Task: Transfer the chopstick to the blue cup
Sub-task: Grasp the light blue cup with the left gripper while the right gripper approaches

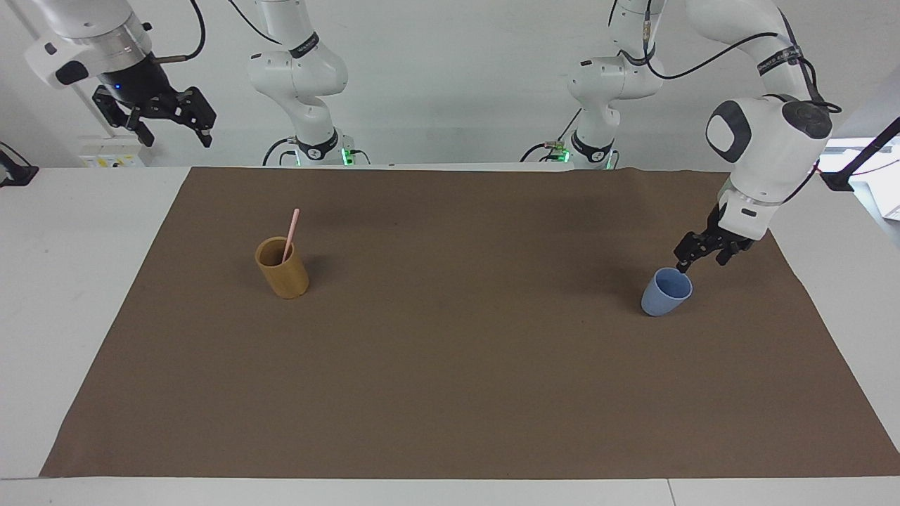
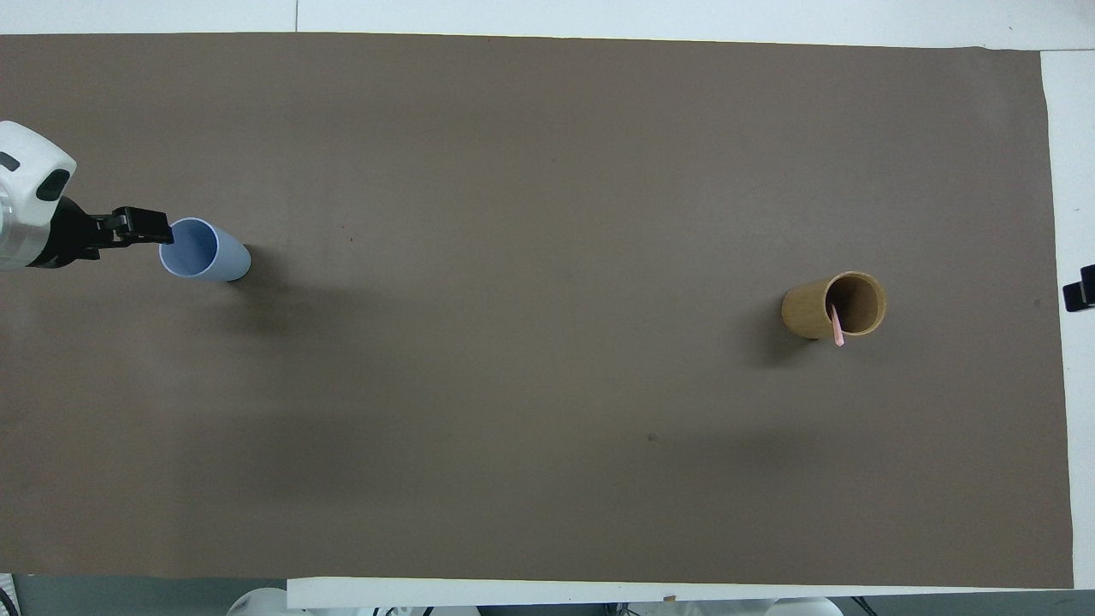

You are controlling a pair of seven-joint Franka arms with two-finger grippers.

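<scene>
The pale pink chopstick (image 1: 290,234) (image 2: 837,326) stands leaning in a tan wooden cup (image 1: 283,275) (image 2: 811,310) toward the right arm's end of the table. Toward the left arm's end, the blue cup (image 1: 665,294) (image 2: 208,253) stands upright with nothing in it. My left gripper (image 1: 699,263) (image 2: 144,227) is low beside the blue cup's rim, open and holding nothing; one fingertip is right at the rim, and I cannot tell whether it touches. High up past the mat's corner, my right gripper (image 1: 173,124) (image 2: 1080,297) waits, open and holding nothing.
A brown mat (image 1: 450,393) (image 2: 547,154) covers most of the white table, and both cups stand on it. The two arm bases rise at the table's robot edge.
</scene>
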